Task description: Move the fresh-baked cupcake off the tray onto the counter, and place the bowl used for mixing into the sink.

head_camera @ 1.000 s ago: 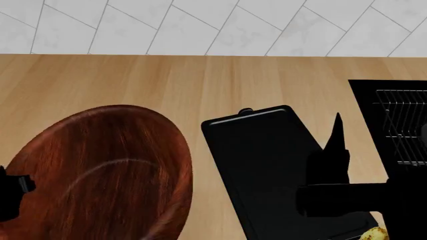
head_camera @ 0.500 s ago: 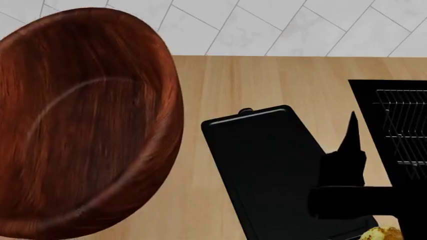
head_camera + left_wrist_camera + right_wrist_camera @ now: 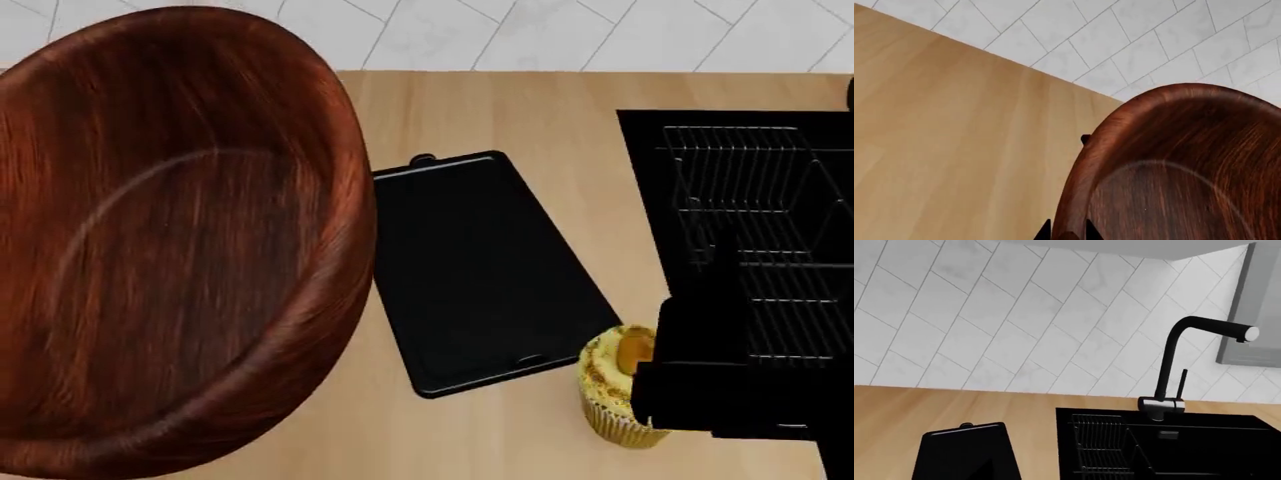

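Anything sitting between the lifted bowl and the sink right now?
Yes: in the head view the empty tray lies on the counter between the bowl and the sink; the cupcake stands just off its near corner.

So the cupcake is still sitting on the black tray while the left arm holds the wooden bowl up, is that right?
Not quite. The head view shows the cupcake standing on the counter just off the tray's corner, and the tray is bare. The wooden bowl is indeed held up, its rim between the left gripper's fingertips.
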Robot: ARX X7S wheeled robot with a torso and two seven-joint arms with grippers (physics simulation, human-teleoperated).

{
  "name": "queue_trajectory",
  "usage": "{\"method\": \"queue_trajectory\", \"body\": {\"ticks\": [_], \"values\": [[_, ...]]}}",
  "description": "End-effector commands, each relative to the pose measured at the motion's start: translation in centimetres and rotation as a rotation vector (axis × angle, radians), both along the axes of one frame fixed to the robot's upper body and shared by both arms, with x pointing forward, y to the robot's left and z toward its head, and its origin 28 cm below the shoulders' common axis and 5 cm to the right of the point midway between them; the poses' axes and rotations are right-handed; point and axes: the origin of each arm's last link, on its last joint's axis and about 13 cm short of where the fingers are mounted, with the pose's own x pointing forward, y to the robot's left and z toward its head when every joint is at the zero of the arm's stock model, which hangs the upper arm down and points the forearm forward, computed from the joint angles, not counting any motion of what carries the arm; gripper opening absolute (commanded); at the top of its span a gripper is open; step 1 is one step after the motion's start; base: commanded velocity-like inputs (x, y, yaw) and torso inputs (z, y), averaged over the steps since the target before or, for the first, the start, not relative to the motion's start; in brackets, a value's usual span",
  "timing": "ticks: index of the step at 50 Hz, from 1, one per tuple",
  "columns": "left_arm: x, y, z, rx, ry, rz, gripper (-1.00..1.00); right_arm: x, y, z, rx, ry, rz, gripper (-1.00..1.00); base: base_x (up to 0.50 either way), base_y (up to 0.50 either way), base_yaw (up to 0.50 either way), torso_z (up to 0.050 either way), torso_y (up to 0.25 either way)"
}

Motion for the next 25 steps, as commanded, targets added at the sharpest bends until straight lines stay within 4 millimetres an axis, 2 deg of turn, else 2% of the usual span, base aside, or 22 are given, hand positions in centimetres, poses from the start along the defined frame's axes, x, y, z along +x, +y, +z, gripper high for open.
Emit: {"method": "queue_trajectory", "body": {"ticks": [1,11,25], "values": [[0.04,-0.05,0.07,-0.015,-0.004,-0.001,-1.00,0.09,-0.30,-0.19,0.004,0.002,-0.006,1.00,-0.40,-0.39,0.00,0.000,0.000],[0.03,-0.22,-0.15,-0.006,0.000,-0.002,-1.00,0.19,-0.44,-0.37,0.013,0.001,-0.002,1.00,-0.28,-0.46,0.00,0.000,0.000],[0.12,-0.11,-0.34,-0.004,-0.003,-0.003,-1.00,0.13,-0.30,-0.41,0.006,0.001,0.006,1.00,-0.09,-0.50,0.00,0.000,0.000]]}}
